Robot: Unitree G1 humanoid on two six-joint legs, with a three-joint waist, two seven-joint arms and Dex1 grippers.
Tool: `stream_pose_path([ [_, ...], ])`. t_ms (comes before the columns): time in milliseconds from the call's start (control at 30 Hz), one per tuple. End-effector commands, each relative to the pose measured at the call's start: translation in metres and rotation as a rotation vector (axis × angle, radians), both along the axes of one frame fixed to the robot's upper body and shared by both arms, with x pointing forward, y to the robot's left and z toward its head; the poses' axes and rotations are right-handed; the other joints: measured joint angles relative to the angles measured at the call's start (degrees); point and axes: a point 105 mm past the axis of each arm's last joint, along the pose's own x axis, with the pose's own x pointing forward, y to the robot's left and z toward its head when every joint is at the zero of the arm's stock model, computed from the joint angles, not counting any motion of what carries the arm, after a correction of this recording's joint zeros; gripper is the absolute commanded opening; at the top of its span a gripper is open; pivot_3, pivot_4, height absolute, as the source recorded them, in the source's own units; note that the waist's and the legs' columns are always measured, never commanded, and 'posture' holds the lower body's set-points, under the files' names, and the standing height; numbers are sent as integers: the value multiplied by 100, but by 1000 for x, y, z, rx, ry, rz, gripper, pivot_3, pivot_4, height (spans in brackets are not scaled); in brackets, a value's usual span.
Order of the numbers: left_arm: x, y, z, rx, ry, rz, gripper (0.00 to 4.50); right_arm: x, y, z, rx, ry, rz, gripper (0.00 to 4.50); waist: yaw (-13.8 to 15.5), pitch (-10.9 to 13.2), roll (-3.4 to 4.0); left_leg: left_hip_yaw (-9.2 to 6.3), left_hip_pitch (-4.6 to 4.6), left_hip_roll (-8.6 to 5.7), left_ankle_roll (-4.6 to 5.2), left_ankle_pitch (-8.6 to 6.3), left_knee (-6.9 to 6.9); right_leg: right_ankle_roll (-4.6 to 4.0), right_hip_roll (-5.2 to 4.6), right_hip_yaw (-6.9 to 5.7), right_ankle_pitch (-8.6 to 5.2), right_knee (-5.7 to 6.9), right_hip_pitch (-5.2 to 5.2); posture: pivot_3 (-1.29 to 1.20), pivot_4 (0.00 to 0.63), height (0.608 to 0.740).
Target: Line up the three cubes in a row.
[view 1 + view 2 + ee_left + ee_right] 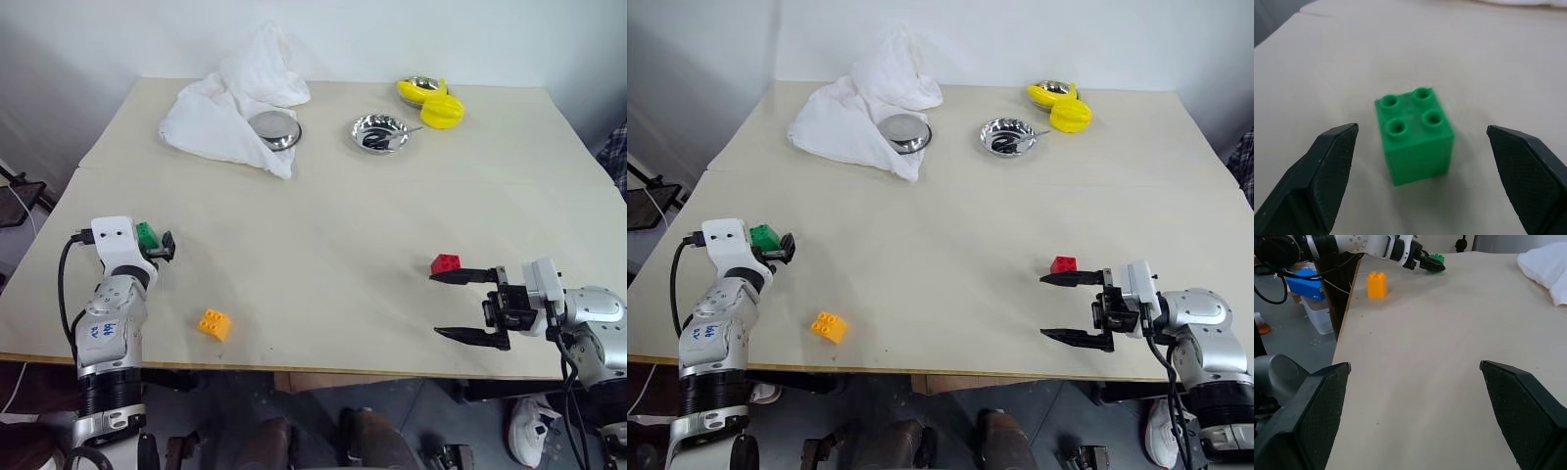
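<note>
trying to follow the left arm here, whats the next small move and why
Probably ease the left hand forward around the green cube, then close. Its open fingers flank the cube without touching, and the cube sits upright on the table.

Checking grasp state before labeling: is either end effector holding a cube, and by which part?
Nothing held. Left end effector is open, fingers apart on either side of the green cube. Right end effector is open beside the red cube.

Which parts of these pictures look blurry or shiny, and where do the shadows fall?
Left wrist view: the green cube is slightly soft, while the open left tool looks sharp. Left eye view: the steel bowl glints with reflections, and the red cube and orange-yellow cube cast only faint, soft shadows. Right wrist view: the right tool fingers look soft.
</note>
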Motion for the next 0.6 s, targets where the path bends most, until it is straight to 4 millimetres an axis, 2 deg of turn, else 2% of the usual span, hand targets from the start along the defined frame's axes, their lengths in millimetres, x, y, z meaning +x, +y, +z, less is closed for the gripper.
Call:
stream_pose_path([
  [33,5,3,9,21,-29,15,4500,-6,0,4,-2,-18,56,4442,3,0,0,0,0,0,0,0,1,0,0,0,0,0,0,0,150,740],
  [67,6,4,11,27,-39,18,4081,-7,1,3,-1,-19,55,4500,9,0,-1,0,0,0,-2,1,2,0,0,0,0,0,1,0,150,740],
  [133,7,4,12,20,-49,11,3636,-7,1,2,1,-19,55,4500,12,0,-1,-1,1,0,-3,2,3,0,0,0,0,1,1,0,150,740],
  [333,6,3,13,38,-64,-67,1636,-10,0,0,3,-24,45,4500,5,0,-1,-1,0,0,-3,2,3,0,0,0,0,1,1,0,150,740],
  [400,5,-3,24,33,-127,-166,1495,-11,-4,3,3,-34,33,4500,4,0,-1,-1,0,0,-4,2,3,0,0,0,0,1,0,0,150,740],
  [467,0,-15,46,15,-228,-351,1495,-13,-11,10,3,-51,8,4500,3,0,-1,-1,0,0,-4,2,3,0,0,-1,0,1,0,0,150,740],
  [533,-4,-20,61,95,-268,-455,1495,-15,-17,16,4,-65,-16,4500,2,0,0,-1,-1,0,-4,2,3,0,-1,-2,0,0,0,0,150,740],
  [600,-9,-43,76,138,-278,-672,1495,-20,-27,22,-5,-81,-49,4500,0,0,0,-2,-1,0,-5,1,2,0,-2,-3,0,-5,1,0,150,740],
])
